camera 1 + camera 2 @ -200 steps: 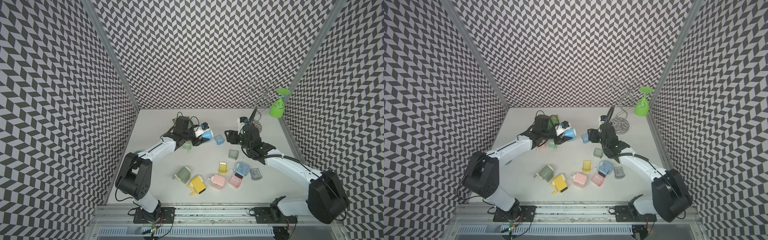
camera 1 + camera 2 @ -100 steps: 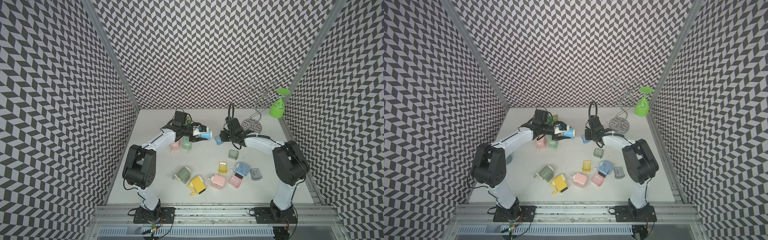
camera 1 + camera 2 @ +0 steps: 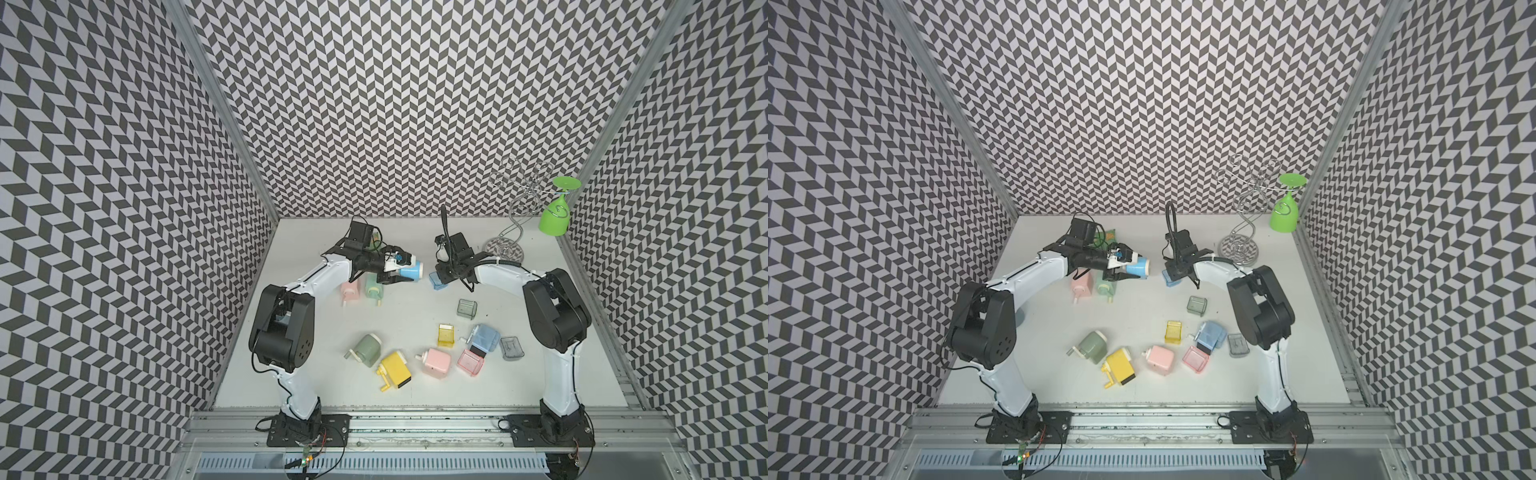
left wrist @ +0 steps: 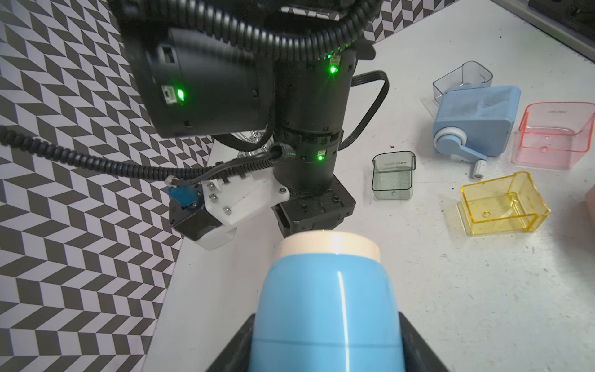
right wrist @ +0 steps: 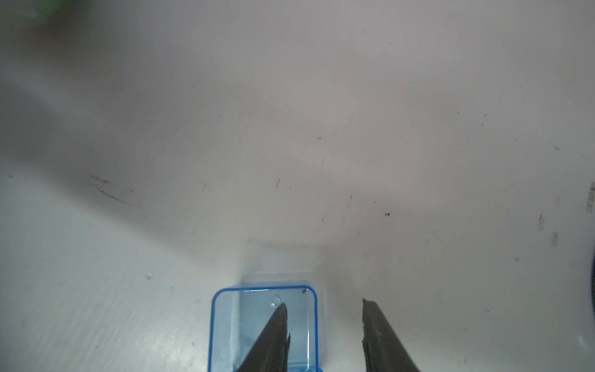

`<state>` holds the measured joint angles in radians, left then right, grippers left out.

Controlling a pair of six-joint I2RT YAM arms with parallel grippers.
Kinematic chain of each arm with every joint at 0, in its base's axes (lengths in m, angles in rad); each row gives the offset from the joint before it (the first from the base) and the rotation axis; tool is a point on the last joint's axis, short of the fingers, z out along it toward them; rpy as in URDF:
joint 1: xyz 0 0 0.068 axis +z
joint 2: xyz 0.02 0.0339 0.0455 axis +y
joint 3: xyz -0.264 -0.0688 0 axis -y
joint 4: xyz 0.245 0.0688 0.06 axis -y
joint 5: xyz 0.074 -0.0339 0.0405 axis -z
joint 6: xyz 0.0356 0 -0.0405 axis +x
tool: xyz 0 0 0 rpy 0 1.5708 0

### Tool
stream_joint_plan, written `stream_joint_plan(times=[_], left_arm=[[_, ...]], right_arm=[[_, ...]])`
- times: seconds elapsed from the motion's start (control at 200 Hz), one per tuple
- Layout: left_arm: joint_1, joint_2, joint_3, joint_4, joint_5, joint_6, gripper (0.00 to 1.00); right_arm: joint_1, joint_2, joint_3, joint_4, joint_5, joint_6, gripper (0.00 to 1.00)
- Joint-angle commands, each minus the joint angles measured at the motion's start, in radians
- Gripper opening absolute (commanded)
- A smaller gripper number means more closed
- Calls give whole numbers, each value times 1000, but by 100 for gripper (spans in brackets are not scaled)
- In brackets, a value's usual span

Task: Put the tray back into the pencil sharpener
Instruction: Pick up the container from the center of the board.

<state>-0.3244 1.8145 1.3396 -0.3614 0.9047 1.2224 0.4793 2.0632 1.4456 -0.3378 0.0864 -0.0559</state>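
A bright blue pencil sharpener [image 3: 409, 272] [image 3: 1139, 267] with a cream end is held off the table, and my left gripper [image 3: 398, 273] [image 4: 326, 317] is shut on its body [image 4: 328, 306]. To its right a clear blue tray [image 3: 435, 281] [image 3: 1168, 278] [image 5: 230, 322] lies on the table, open side up. My right gripper [image 3: 448, 275] [image 5: 323, 306] is down over the tray and open. One finger [image 5: 273, 338] is inside the tray and the other [image 5: 380, 335] is outside its wall, with a gap on both sides of the wall.
Pink [image 3: 350, 289] and green [image 3: 374, 289] sharpeners lie under the left arm. Nearer the front lie a grey-green tray [image 3: 466, 309], a yellow tray [image 3: 446, 336], a pale blue sharpener [image 3: 484, 338] and several more sharpeners and trays. A wire rack [image 3: 515, 216] with a green glass [image 3: 555, 216] stands at the back right.
My right arm swung toward the far middle and came down over the blue tray, its jaws narrowing. My left gripper moved slightly back with the blue sharpener.
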Motion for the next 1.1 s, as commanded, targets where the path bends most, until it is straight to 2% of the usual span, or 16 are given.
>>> stream_joint_plan(times=[0.0,0.451,0.541,0.671,0.801,0.881,0.991,1.097], left_arm=[[2,-2,16,-1,35,5,10],[1,-29,-9,26,53,-6,8],[3,-50,-41,57,67,-18,8],[11,-93,-101,115,99,-50,7],[13,-127,-145,156,117,-66,7],[13,-144,-172,186,117,-66,7],[13,-152,-193,205,127,-72,7],[12,-145,-202,208,130,-71,7]], right_arm=[[1,28,33,-19,23,-56,33],[-1,61,76,-71,-24,-110,1],[-11,37,72,-88,-28,-150,0],[-36,-35,49,-105,-84,-289,0],[-52,-95,1,-101,-167,-553,0],[-48,-105,-29,-85,-173,-705,0],[-48,-55,33,-133,-164,-792,0],[-47,13,138,-229,-229,-829,0]])
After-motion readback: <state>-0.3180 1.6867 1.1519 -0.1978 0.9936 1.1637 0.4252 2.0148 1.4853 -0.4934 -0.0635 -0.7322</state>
